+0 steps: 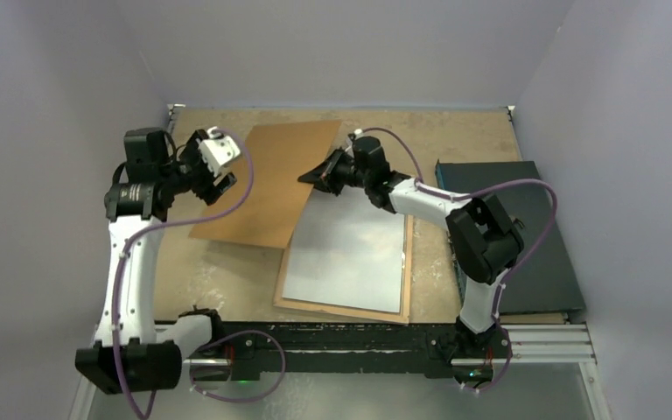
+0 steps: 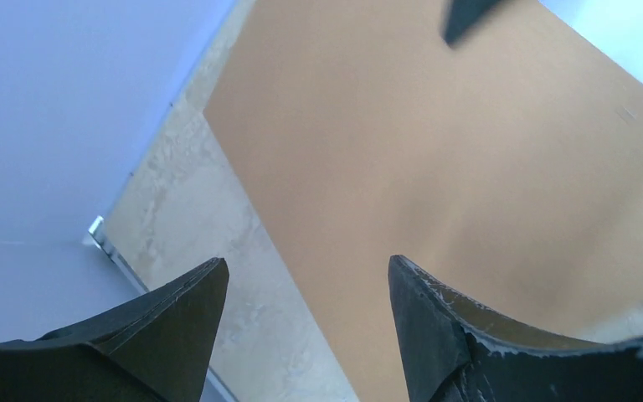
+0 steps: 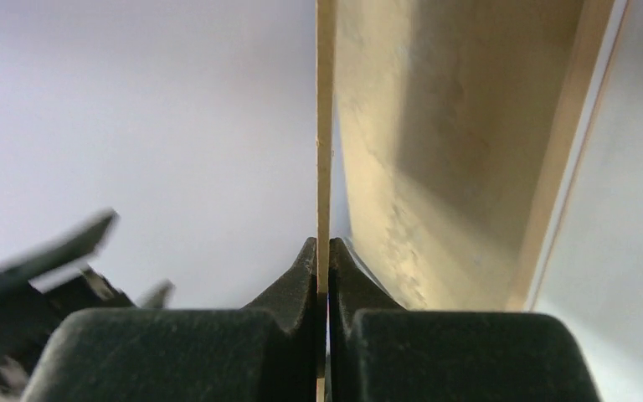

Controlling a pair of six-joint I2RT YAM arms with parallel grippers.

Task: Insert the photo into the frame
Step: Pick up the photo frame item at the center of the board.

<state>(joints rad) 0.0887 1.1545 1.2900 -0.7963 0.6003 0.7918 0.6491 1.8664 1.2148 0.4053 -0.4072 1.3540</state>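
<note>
We flag it: right gripper (image 1: 313,175) pinches the backing board (image 1: 267,179) by one thin edge, left gripper (image 2: 306,276) open, so it may slip onto the frame (image 1: 341,310).

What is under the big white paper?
A light wooden frame peeks out from under the white paper along its near and right edges. Anything beneath the paper's middle is covered and cannot be seen.

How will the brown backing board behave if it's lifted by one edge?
Probably stiff: the backing board runs straight out of the right gripper pinch, with no visible sag. Likely light, since it looks very thin edge-on. Held at one edge only, with the left gripper open, it could swing or slip.
</note>
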